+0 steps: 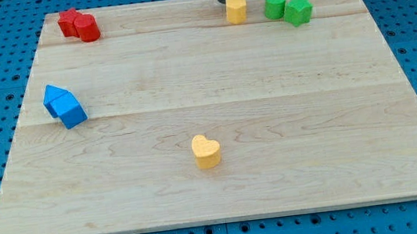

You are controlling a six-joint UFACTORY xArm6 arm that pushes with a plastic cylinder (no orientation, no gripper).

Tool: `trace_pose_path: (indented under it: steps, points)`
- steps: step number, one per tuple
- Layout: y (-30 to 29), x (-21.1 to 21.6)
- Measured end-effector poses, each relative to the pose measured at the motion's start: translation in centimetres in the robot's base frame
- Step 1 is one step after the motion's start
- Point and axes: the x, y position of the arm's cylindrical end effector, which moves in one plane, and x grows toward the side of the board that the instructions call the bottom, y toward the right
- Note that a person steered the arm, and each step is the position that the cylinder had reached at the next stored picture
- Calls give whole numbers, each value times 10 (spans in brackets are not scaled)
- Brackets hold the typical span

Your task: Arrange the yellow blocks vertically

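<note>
My tip (pixel 226 0), a jawless dark rod, sits just behind the yellow hexagonal block (pixel 236 8), apparently ready to push it.

1. Far edge is crowded: my tip (pixel 225 1) sits just left of and behind the yellow hexagonal block, nearly touching.
2. Right of it, the green cylinder (pixel 274 5) and green star (pixel 299 10) touch; only a narrow gap separates yellow from green.
3. Far left corner: two red blocks (pixel 78 25), touching.
4. Left side: two blue blocks (pixel 64 106), touching.
5. The yellow heart (pixel 206 151) stands alone, near centre, with open wooden board (pixel 350 116) all round.
</note>
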Motion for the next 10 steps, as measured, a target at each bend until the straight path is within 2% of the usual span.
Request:
trace_pose_path:
  steps: [1, 2, 4, 5, 6, 9, 10]
  points:
    - [3, 59]
    - [28, 65]
    - [12, 23]
    - [25, 1]
    - [53, 12]
    - [55, 128]
    - [60, 87]
